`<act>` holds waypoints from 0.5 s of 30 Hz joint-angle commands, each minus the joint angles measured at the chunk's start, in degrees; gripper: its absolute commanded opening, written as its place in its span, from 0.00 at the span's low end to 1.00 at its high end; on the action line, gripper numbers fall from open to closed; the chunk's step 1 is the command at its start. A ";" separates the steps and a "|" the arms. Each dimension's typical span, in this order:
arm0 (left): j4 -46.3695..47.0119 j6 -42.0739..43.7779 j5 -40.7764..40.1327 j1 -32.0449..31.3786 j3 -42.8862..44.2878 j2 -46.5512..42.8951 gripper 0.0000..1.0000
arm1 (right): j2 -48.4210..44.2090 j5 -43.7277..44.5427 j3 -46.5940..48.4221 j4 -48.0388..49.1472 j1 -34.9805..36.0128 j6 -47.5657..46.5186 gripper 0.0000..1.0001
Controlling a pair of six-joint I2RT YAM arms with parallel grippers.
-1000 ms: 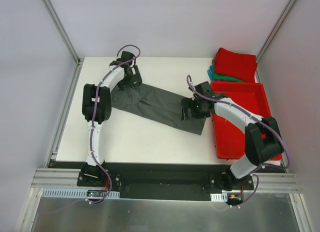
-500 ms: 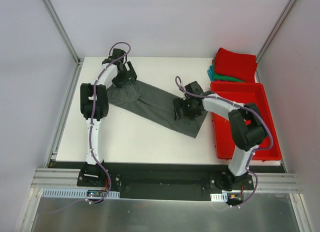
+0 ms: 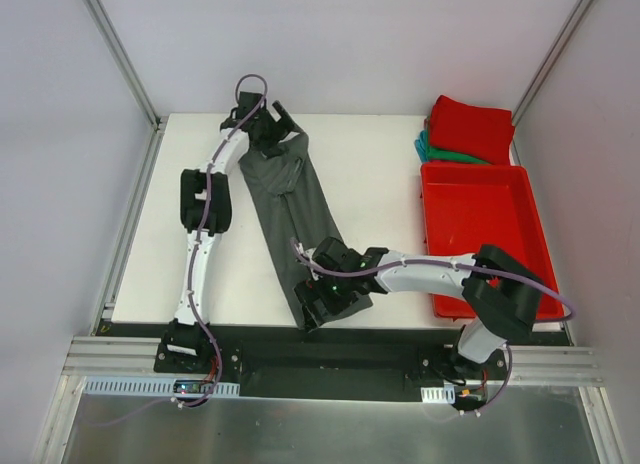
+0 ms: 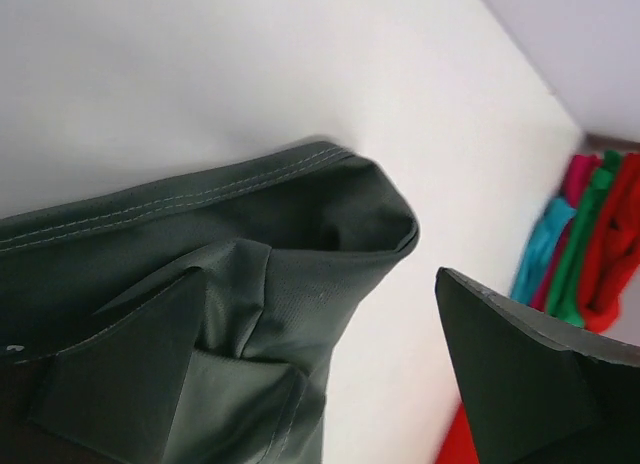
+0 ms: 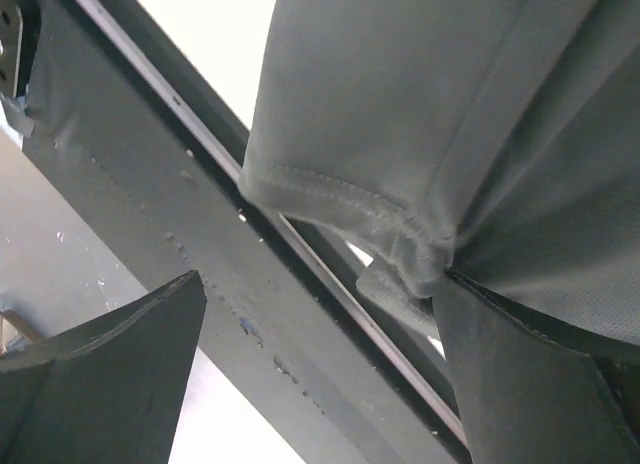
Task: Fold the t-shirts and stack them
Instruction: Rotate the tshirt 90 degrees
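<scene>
Charcoal-grey t-shirt (image 3: 290, 209) lies on the white worktop (image 3: 390, 174) as one long narrow strip. Long axis runs from the far-left corner down to the near edge, near the middle. One second ago the strip ran slantwise, far left towards the red tray (image 3: 480, 234); its near end has swung round to the near edge with the right gripper (image 3: 325, 299), away from the tray. Left gripper (image 3: 272, 134) sits at the far end, much as before.

Red t-shirt (image 3: 470, 126) and teal-green t-shirt (image 3: 432, 150) sit folded at the far right behind the tray, unchanged.

Left wrist view only: fingers (image 4: 520, 384) spread wide, stitched hem and a loose fold lying against one of them. Right wrist view only: fingers (image 5: 100, 384) likewise spread, hem bunched against one finger and hanging past the worktop edge over the black base rail (image 5: 150, 184). No pinch between both fingers is visible in either view.
</scene>
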 commanded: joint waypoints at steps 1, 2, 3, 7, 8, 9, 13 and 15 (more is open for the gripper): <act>12.00 -8.31 2.91 -3.41 1.52 4.60 0.99 | -1.81 0.42 2.24 -3.78 2.07 1.66 0.96; 14.63 -9.71 3.08 -3.85 1.52 5.22 0.99 | -3.04 1.91 2.07 -4.30 2.07 1.39 0.96; 17.88 -11.03 3.69 -4.20 1.52 6.01 0.99 | -4.80 3.67 1.81 -5.27 2.07 1.22 0.96; 28.00 -14.21 6.42 -5.87 5.29 10.23 0.99 | -11.04 12.63 1.10 -7.64 1.98 0.69 0.96; 28.28 -14.30 6.51 -6.31 6.43 11.02 0.99 | -12.71 14.91 0.84 -8.34 1.90 0.86 0.96; 28.46 -13.78 6.25 -6.75 6.97 11.20 0.99 | -14.46 17.72 0.49 -8.79 1.98 1.21 0.96; 24.17 -5.27 4.15 -8.25 6.19 7.18 0.99 | -21.23 27.14 -3.81 -8.71 1.72 5.95 0.96; 23.01 -1.40 1.69 -8.43 2.77 2.44 0.99 | -24.40 27.94 -6.45 -7.21 1.72 7.71 0.96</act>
